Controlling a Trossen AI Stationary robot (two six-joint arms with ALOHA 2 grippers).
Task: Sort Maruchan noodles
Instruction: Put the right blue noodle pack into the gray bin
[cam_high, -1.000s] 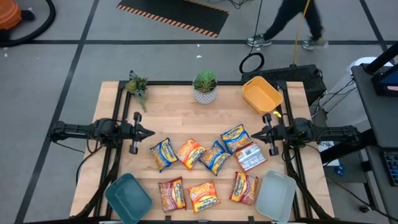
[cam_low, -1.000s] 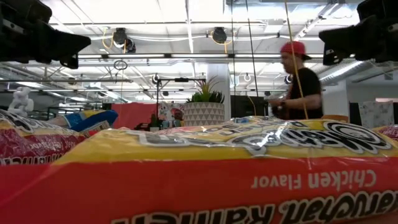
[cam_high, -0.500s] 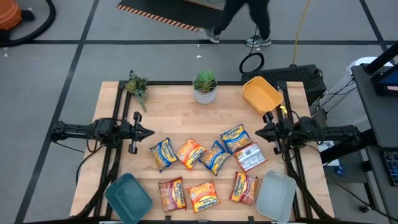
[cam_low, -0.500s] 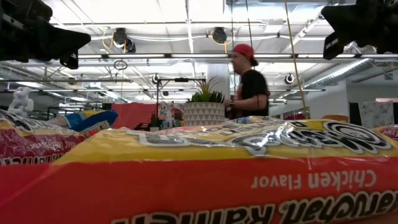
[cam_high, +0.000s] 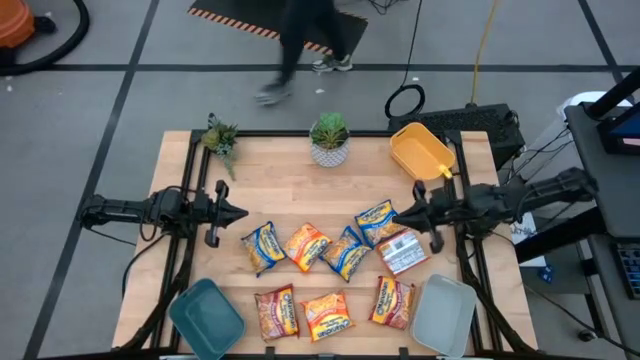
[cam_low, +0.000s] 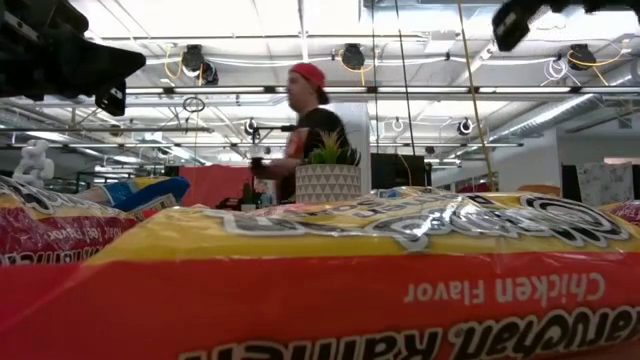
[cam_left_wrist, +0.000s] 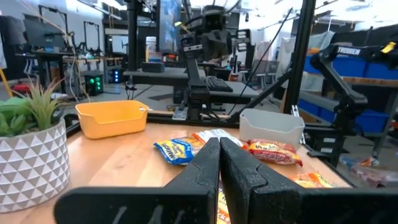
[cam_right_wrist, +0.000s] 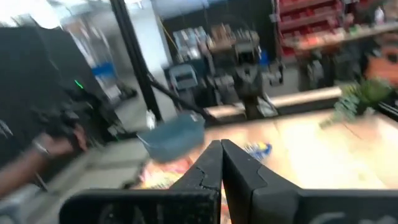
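My right pincer (cam_high: 400, 215), pressed together and empty, hangs by the noodles (cam_high: 378, 223), ready to sort them.

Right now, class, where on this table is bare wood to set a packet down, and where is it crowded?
Free: the wood between the potted plant, the yellow bin and the upper row of noodle packets. Crowded: the near half, where packets fill the stretch between the teal bin and the pale bin.

Blurred person (cam_high: 300, 45) — head out of frame
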